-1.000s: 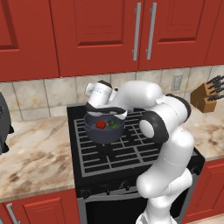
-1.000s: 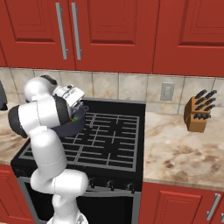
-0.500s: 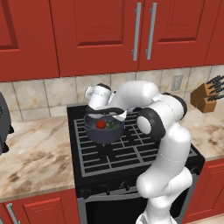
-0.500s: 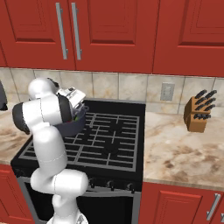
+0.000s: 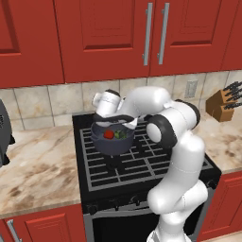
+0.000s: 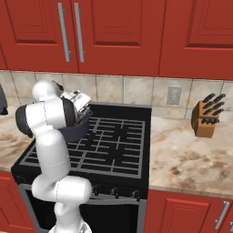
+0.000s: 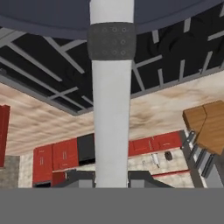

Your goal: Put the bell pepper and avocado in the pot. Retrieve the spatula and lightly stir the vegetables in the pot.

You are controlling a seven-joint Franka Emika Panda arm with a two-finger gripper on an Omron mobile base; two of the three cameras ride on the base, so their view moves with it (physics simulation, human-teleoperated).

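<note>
The dark grey-blue pot (image 5: 112, 143) stands on the stove's back left burner. Inside it lie the red bell pepper (image 5: 108, 134) and the green avocado (image 5: 121, 134), side by side. My gripper (image 5: 115, 118) hangs over the pot's far rim, tilted sideways. In the hand view the gripper (image 7: 112, 180) is shut on the spatula (image 7: 112, 109), whose pale handle with a dark band runs up toward the pot's rim (image 7: 52, 19). The spatula's blade is hidden. From the right base view the pot (image 6: 76, 132) sits partly behind my arm.
The black stove grate (image 5: 142, 163) spreads around the pot. A wooden knife block (image 6: 207, 120) stands on the marble counter to the right. Red cabinets hang above. A dark appliance (image 5: 4, 137) sits at the left edge.
The arm's elbow has swung slightly to the left while the hand stays over the pot. The pepper and avocado have not visibly moved.
</note>
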